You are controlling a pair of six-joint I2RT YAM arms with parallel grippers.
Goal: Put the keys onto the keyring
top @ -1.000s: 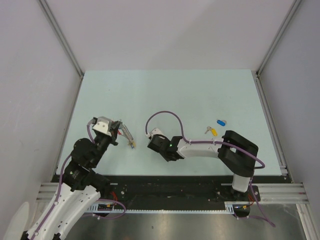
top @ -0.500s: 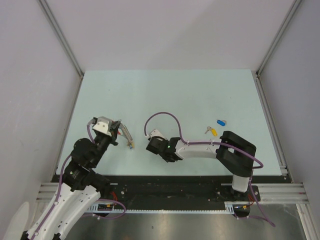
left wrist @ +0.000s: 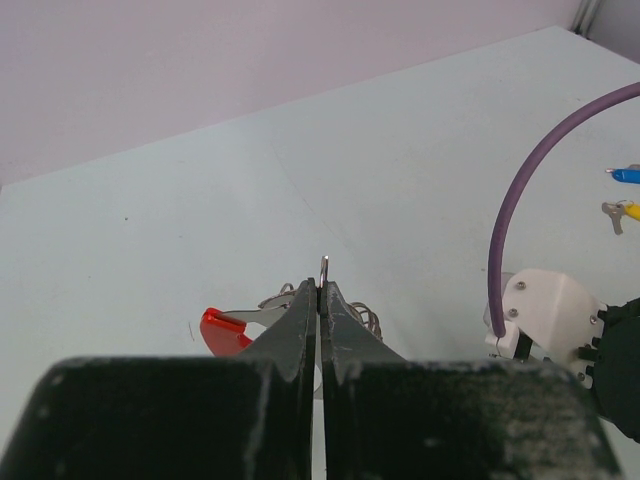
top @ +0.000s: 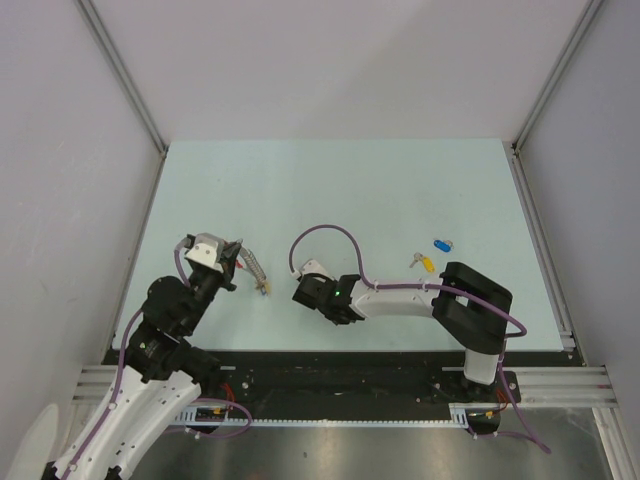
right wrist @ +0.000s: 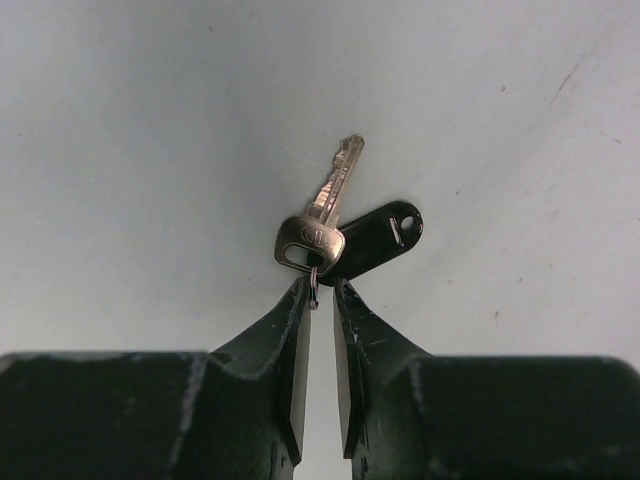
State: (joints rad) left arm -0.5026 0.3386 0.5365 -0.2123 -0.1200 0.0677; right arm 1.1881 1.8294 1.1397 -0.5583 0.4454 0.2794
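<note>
My left gripper (top: 238, 262) is shut on the thin grey wire of the keyring (left wrist: 325, 266), and holds it well above the table. The ring's red section (left wrist: 226, 331) shows left of the fingers, and small bits dangle from the keyring (top: 260, 275). A silver key (right wrist: 322, 215) with a black oblong tag (right wrist: 378, 238) lies on the table in the right wrist view. My right gripper (right wrist: 322, 290) stands at it with a narrow gap between its jaws. The key's small split ring (right wrist: 313, 284) sits between the tips, against the left finger. From above, my right gripper (top: 302, 292) hides this key.
A yellow-tagged key (top: 425, 262) and a short blue tag (top: 442, 244) lie on the table to the right, beyond the right arm's elbow. A purple cable (top: 325, 232) loops above the right wrist. Walls close in the pale table (top: 340, 180) at the back and sides.
My right gripper has slid a little left and toward the near edge, and its jaws have narrowed around the key's small ring. My left gripper has held still with the keyring.
</note>
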